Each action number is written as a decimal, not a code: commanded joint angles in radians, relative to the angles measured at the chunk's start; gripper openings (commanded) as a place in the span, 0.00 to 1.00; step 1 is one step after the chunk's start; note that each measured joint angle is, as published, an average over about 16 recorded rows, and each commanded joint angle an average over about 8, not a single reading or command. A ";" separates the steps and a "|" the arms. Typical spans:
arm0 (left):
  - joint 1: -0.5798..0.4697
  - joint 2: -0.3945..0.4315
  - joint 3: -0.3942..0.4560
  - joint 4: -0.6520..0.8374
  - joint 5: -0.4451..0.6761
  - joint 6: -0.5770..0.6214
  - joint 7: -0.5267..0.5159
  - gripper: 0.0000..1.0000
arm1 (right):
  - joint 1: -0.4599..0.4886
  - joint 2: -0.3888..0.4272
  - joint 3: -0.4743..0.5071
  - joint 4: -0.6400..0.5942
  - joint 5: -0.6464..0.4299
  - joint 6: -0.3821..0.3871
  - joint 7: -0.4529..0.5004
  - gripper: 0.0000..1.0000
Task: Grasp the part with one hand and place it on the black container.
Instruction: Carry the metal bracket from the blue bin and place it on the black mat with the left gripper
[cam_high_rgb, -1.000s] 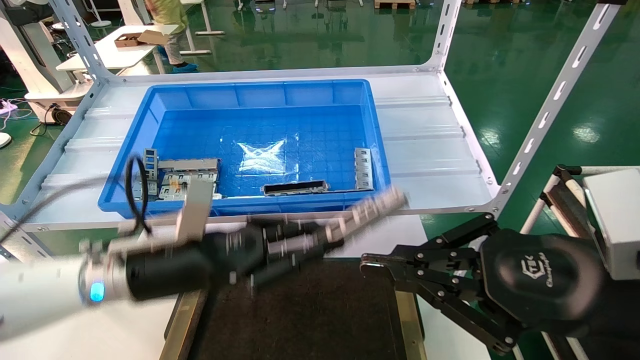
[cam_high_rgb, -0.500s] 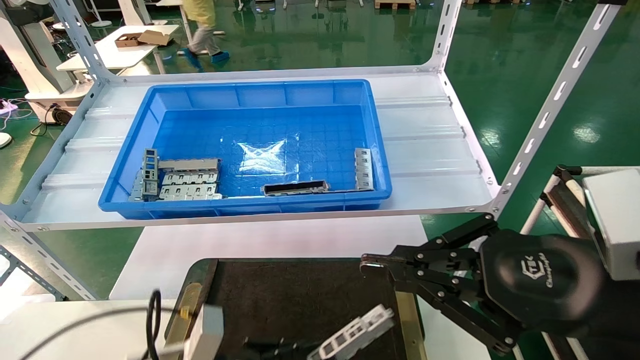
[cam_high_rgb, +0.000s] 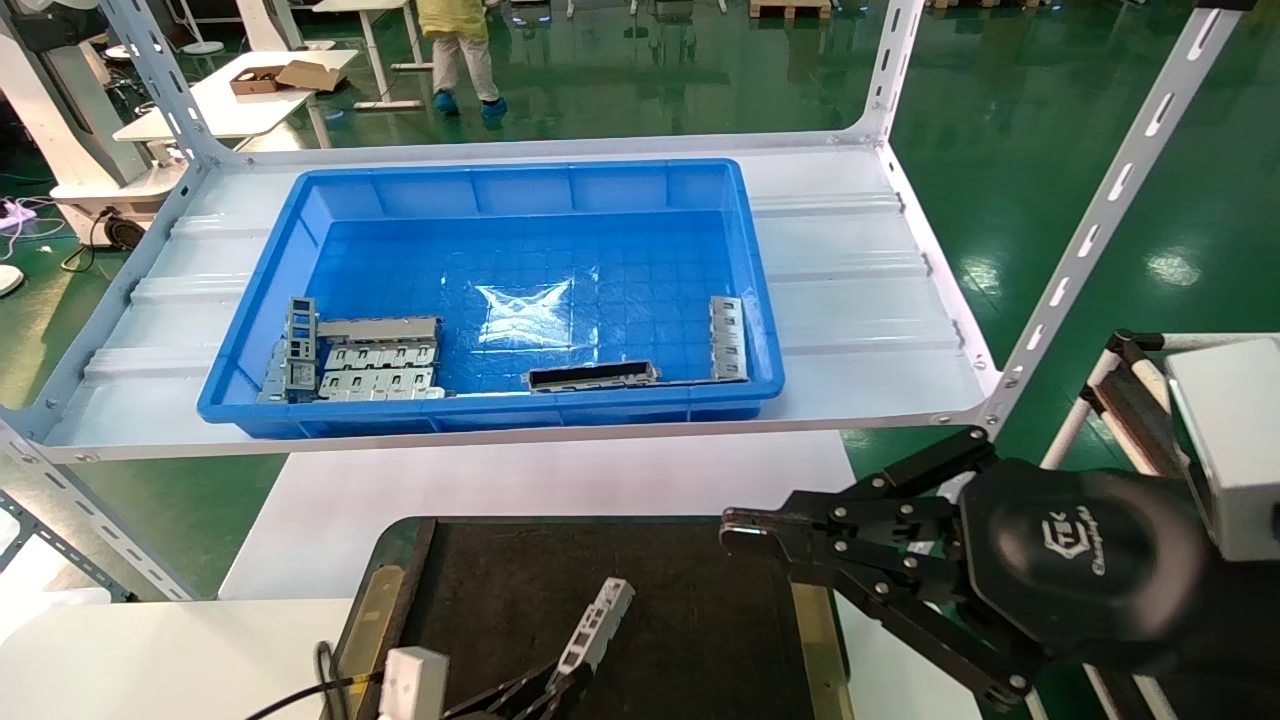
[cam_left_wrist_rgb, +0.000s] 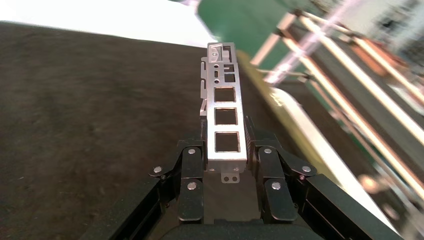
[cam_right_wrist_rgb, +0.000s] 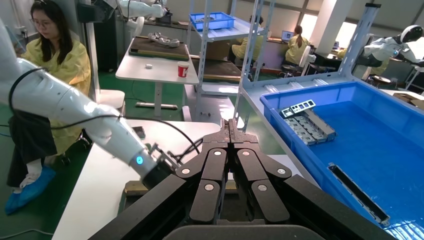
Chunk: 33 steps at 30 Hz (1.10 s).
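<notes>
The part (cam_left_wrist_rgb: 225, 125), a slim silver strip with a row of square windows, is clamped at its near end between the fingers (cam_left_wrist_rgb: 191, 172) of the left gripper (cam_high_rgb: 550, 685) and juts out over the black container (cam_high_rgb: 680, 640). In the head view it slants up and away from the gripper at the bottom edge of the frame, its free end raised over the dark mat; whether any part of it touches the mat cannot be told.

By the look of it, the pick and the carry are done: the strip is out of the bin and above the tray. What is left is to lower it onto the mat, let go and draw the arm clear.

The black container holds nothing else that can be seen; its brass-coloured side strips (cam_high_rgb: 815, 630) frame a bare mat. On the shelf beyond, the blue bin (cam_high_rgb: 520, 185) holds a cluster of grey strips (cam_high_rgb: 375, 360) in its near left corner, a dark hollow bar (cam_high_rgb: 592, 376) along its near wall, and one more grey strip (cam_high_rgb: 727, 338) by its right wall.

The right gripper (cam_high_rgb: 745, 530) is parked at the tray's right edge, its fingers together and holding nothing.
</notes>
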 joint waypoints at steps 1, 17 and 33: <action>0.015 0.032 0.014 -0.031 0.026 -0.113 -0.031 0.00 | 0.000 0.000 0.000 0.000 0.000 0.000 0.000 0.00; -0.105 0.172 0.198 0.057 0.088 -0.444 -0.225 0.00 | 0.000 0.000 -0.001 0.000 0.001 0.000 -0.001 0.00; -0.172 0.208 0.317 0.122 0.063 -0.561 -0.286 0.00 | 0.000 0.001 -0.002 0.000 0.001 0.001 -0.001 0.00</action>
